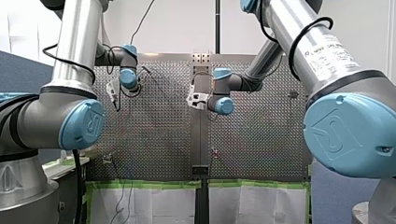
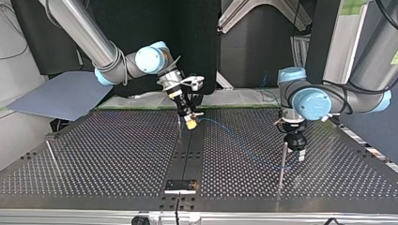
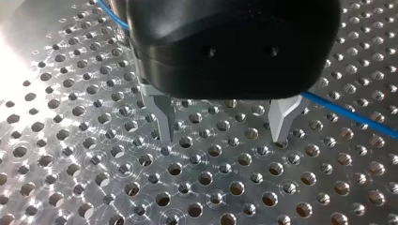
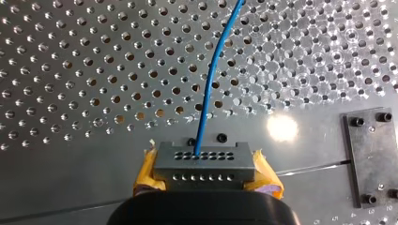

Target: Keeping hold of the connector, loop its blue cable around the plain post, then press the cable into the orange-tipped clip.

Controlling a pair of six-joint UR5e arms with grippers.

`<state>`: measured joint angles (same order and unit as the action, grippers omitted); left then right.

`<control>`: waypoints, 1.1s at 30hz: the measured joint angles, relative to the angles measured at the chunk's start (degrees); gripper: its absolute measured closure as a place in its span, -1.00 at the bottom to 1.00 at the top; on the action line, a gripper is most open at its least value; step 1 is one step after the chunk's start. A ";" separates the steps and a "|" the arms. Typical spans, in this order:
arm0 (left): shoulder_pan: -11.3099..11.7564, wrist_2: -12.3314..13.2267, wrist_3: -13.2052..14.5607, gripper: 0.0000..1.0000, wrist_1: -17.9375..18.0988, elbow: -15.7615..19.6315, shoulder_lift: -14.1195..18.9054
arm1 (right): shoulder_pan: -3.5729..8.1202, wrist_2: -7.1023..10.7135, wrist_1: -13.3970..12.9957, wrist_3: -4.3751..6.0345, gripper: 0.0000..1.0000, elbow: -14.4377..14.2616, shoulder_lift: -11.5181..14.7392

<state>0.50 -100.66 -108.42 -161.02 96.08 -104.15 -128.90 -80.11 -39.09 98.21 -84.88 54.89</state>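
My right gripper's (image 4: 204, 154) yellow pads (image 4: 146, 171) press the two sides of the connector (image 4: 206, 171), a dark block with rows of small holes, so I am clamped firmly on it. The blue cable (image 4: 210, 84) leaves a hole in the block's upper row. It runs ahead of the fingers in a gentle curve over the perforated table (image 4: 70, 70). A dark bolted plate (image 4: 368, 159) lies on the table off to one side of the gripper.

My left gripper (image 3: 221, 138) stands spread. Its two metal fingers (image 3: 162, 117) are well apart with nothing between them, and their tips are close over the table's holes. The cable passes behind the black body and shows on both sides of it, clear of the fingers.

In the top view my right gripper hangs tilted over the table's dark middle strip (image 2: 187, 154). The cable sags from it across the table towards the plain post (image 2: 283, 161), a thin upright rod just beside my left gripper. I cannot tell whether the cable touches the post.
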 joint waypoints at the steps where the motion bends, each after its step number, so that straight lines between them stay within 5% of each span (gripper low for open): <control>1: 0.05 0.11 -0.32 -1.00 0.47 0.22 0.00 | 0.02 -0.01 -0.43 0.05 1.00 -0.30 -0.02; 11: 0.26 0.17 -1.59 -1.00 3.67 1.00 -0.03 | -0.07 -0.05 -2.94 0.19 1.00 -1.99 -0.60; 33: 0.18 -0.01 -1.38 -1.00 4.03 1.02 -2.47 | -2.54 -0.69 -5.72 -0.76 1.00 -2.05 -12.38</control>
<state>0.68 -100.67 -109.80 -156.98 97.10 -106.62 -131.44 -80.81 -44.81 97.45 -86.93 42.51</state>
